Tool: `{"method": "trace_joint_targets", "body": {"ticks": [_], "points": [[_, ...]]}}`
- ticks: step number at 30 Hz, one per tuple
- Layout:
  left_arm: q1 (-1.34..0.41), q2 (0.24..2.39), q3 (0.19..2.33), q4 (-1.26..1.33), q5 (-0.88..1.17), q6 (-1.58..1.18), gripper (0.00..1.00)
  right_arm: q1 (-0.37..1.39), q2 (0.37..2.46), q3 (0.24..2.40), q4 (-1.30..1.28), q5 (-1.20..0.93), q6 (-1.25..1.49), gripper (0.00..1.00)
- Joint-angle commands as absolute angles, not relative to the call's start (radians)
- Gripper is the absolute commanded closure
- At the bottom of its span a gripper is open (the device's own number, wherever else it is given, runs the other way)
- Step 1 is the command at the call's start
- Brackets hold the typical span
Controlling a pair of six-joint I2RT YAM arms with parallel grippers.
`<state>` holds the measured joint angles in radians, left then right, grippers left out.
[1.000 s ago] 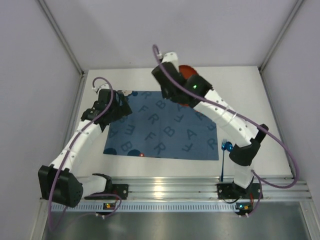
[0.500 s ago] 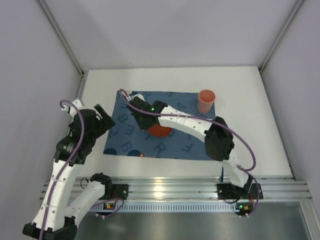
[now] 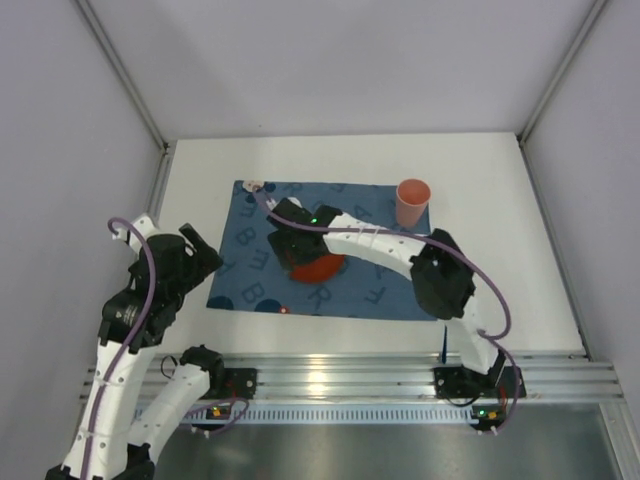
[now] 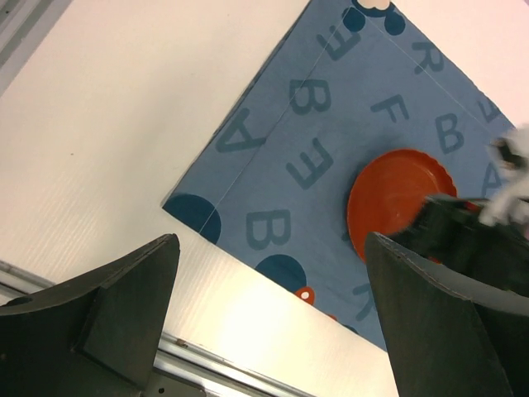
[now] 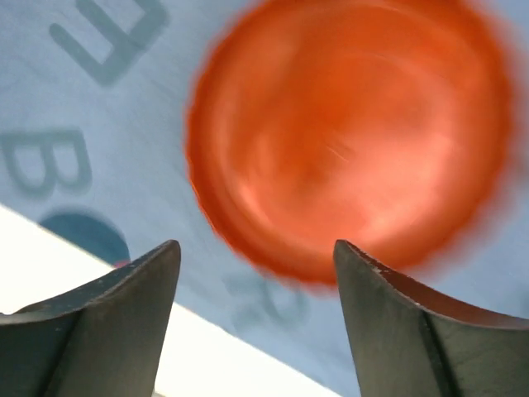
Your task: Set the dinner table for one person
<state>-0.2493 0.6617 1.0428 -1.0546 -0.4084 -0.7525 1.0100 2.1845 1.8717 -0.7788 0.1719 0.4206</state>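
An orange scalloped plate (image 3: 320, 268) (image 4: 395, 197) (image 5: 355, 132) lies flat on the blue letter mat (image 3: 370, 260) in the middle of the white dinner table (image 3: 500, 290). My right gripper (image 3: 298, 258) (image 5: 256, 248) hovers just over the plate's near-left rim. Its jaws stand open and nothing is between them. My left gripper (image 3: 203, 248) (image 4: 273, 248) hangs open and empty above the table's bare left side, off the mat's near-left corner.
A salmon-pink cup (image 3: 412, 203) stands upright at the mat's far right corner. A thin dark handle (image 3: 443, 348) pokes out under the right arm near its base. The ribbed silver rail (image 3: 340, 378) runs along the near edge. Grey walls close in three sides.
The right arm swung the plate from the back of the table down onto the mat, then opened and let it go. The left arm drew back toward the near left.
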Motion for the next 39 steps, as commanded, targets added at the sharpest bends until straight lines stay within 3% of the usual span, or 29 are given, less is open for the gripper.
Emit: {"method": "trace_joint_targets", "body": {"ticks": [1, 4, 8, 11, 12, 16, 21, 29, 39], "points": [[-0.245, 0.676, 1.011, -1.002, -0.388, -0.749, 0.01, 0.959, 1.855, 1.774, -0.75, 0.247, 0.414, 0.24], [-0.245, 0.698, 0.956, -0.922, -0.347, -0.746, 0.01, 0.902, 1.636, 1.596, -0.768, 0.294, 0.41, 0.2], [-0.245, 0.745, 0.873, -0.813, -0.293, -0.753, 0.01, 0.634, 1.368, 1.331, -0.854, 0.246, 0.512, 0.16], [-0.245, 0.785, 0.821, -0.717, -0.249, -0.755, 0.01, 0.433, 1.255, 1.136, -0.916, 0.223, 0.531, 0.09], [-0.245, 0.799, 0.81, -0.672, -0.236, -0.756, 0.01, 0.39, 1.24, 1.097, -0.934, 0.207, 0.528, 0.01], [-0.245, 0.891, 0.776, -0.585, -0.178, -0.75, 0.02, 0.182, 1.25, 0.909, -0.969, 0.092, 0.564, 0.0], [-0.247, 0.98, 0.782, -0.531, -0.129, -0.73, 0.02, 0.082, 1.267, 0.769, -0.96, 0.052, 0.603, 0.0], [-0.247, 0.996, 0.753, -0.486, -0.117, -0.719, 0.02, 0.011, 1.304, 0.716, -0.95, 0.031, 0.661, 0.0], [-0.245, 0.988, 0.739, -0.495, -0.135, -0.699, 0.02, -0.066, 1.44, 0.716, -0.85, 0.06, 0.675, 0.11]]}}
